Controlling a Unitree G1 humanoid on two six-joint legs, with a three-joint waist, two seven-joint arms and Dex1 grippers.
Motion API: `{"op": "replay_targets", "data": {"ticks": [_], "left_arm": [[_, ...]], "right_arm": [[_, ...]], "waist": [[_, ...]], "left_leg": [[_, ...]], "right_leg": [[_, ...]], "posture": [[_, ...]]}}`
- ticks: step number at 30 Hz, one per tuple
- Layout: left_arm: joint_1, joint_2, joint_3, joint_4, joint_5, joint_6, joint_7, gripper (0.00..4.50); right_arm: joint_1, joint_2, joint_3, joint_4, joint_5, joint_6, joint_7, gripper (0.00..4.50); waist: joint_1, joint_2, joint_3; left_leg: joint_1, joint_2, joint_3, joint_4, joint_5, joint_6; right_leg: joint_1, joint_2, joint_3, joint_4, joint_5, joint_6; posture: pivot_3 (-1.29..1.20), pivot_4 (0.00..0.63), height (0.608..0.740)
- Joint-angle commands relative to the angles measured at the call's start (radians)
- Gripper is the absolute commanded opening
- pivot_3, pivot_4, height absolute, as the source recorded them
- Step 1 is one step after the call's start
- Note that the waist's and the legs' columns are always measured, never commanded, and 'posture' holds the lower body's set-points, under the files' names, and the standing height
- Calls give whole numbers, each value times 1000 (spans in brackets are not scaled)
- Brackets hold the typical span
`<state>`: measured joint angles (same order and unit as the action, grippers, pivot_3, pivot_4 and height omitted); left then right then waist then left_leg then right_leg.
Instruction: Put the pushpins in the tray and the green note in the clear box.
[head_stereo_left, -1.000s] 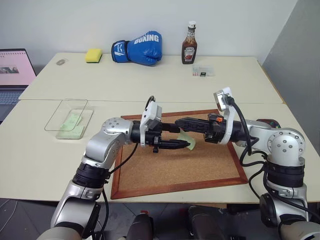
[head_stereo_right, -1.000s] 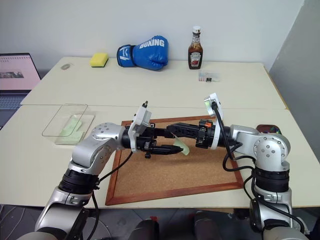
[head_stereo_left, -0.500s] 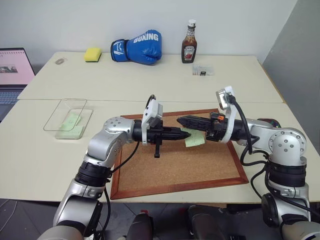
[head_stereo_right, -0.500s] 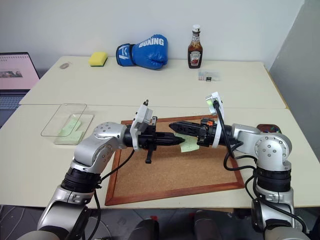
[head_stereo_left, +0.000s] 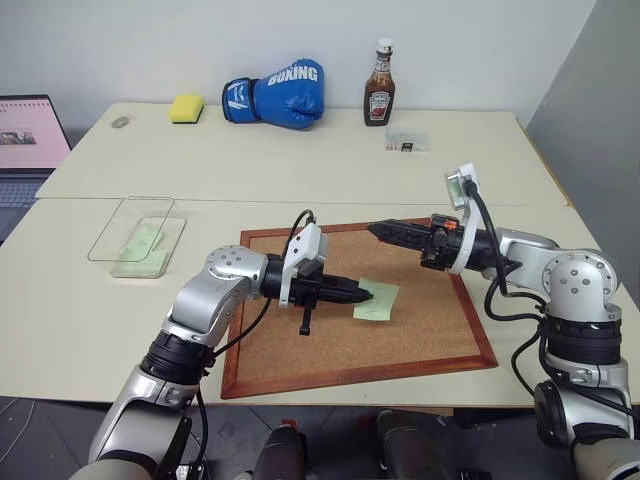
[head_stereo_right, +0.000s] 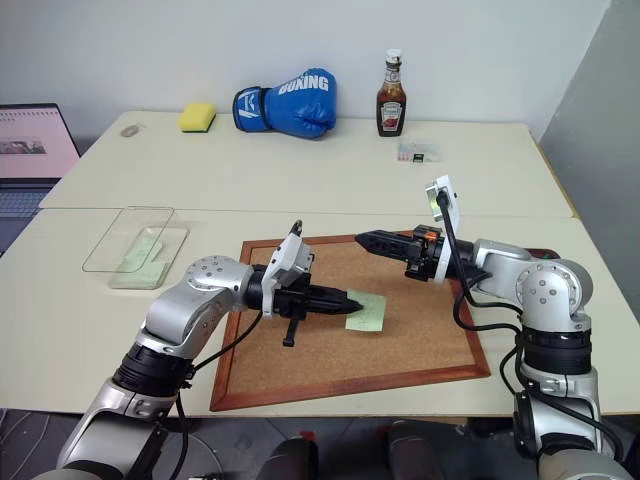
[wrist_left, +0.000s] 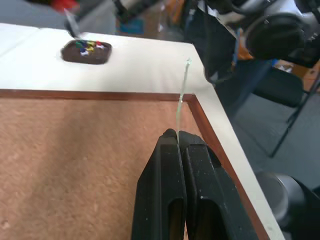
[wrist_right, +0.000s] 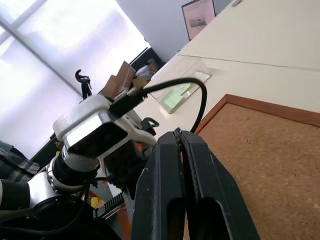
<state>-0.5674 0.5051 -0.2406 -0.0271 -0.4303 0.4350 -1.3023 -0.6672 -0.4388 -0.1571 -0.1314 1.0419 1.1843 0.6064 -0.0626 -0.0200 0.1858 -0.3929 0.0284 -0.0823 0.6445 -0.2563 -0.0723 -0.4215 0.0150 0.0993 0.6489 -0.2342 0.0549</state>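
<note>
My left gripper (head_stereo_left: 368, 294) is shut on one edge of the pale green note (head_stereo_left: 377, 301), which it holds just above the corkboard (head_stereo_left: 330, 345). In the left wrist view the green note (wrist_left: 182, 100) shows edge-on, sticking out past the shut fingertips (wrist_left: 170, 137). My right gripper (head_stereo_left: 373, 229) hovers over the board's far right part, shut, with nothing seen between its fingers. The dark brown tray (wrist_left: 102, 56) lies on the table beyond the board with several pushpins (wrist_left: 87, 46) in it. The clear box (head_stereo_left: 120, 222) stands at the left with green paper inside.
A blue boxing glove (head_stereo_left: 275, 95), a ketchup bottle (head_stereo_left: 378, 85), a yellow sponge (head_stereo_left: 186, 108) and a tiny clear case (head_stereo_left: 405, 142) stand at the back of the table. A laptop (head_stereo_left: 25, 140) is at the far left.
My left gripper has shut on the green note and sunk with it towards the corkboard. My right gripper has drawn away to the right, off the note.
</note>
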Motion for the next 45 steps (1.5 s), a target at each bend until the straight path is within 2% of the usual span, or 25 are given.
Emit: {"op": "replay_targets", "data": {"ticks": [1, 5, 11, 17, 21, 28, 40, 45], "left_arm": [[-17, -8, 1, -14, 9, -33, -1, 41], [-40, -50, 27, 14, 6, -44, 51, 41], [-13, -122, 61, -65, -54, 31, 160, 41], [15, -163, 0, -77, 50, -48, 244, 41], [5, -198, -43, -42, 130, -132, 292, 41], [19, -255, -64, -56, 158, -152, 345, 41], [33, -224, -56, -58, 160, -158, 339, 41], [36, -220, -58, -61, 161, -161, 342, 0]], "right_arm": [[-17, -24, -20, -11, -7, -32, 17, 0], [26, -62, -24, -19, -83, -100, -2, 0], [165, -178, -4, 45, -448, -384, -142, 0], [250, -200, -111, 142, -646, -597, -304, 0], [298, -219, -157, 219, -730, -653, -373, 0], [268, -222, -241, 378, -739, -687, -396, 0], [202, -177, -245, 452, -714, -686, -359, 0], [206, -168, -239, 456, -720, -688, -359, 1009]], "waist": [[1, 0, 0], [5, 0, 0], [12, 0, 0], [5, 0, 0], [7, 0, 0], [3, 0, 0], [5, 1, 0], [5, 1, 0]], "left_leg": [[0, 0, 0, 0, 0, 0], [0, 0, 0, 0, 0, 0], [-2, 0, 0, 1, 0, 0], [-1, -1, 1, 0, 0, 0], [0, -1, 1, 1, 0, 0], [2, -1, 3, 1, 0, 0], [3, -1, 3, 1, 0, 0], [3, -1, 3, 1, 0, 0]], "right_leg": [[0, 0, 0, 0, 0, 0], [0, 0, 0, 0, 0, 0], [-1, 0, 0, -2, 0, 0], [-1, -1, 1, -1, 0, 0], [0, -1, 2, 0, 0, 0], [1, 0, 4, 1, 0, 0], [2, 0, 4, 2, 0, 0], [2, 0, 4, 1, 0, 0]], "posture": [[0, 150, 740], [0, 150, 740], [0, 150, 740], [0, 150, 740], [0, 150, 740], [0, 150, 740], [0, 150, 740], [0, 150, 740]]}}
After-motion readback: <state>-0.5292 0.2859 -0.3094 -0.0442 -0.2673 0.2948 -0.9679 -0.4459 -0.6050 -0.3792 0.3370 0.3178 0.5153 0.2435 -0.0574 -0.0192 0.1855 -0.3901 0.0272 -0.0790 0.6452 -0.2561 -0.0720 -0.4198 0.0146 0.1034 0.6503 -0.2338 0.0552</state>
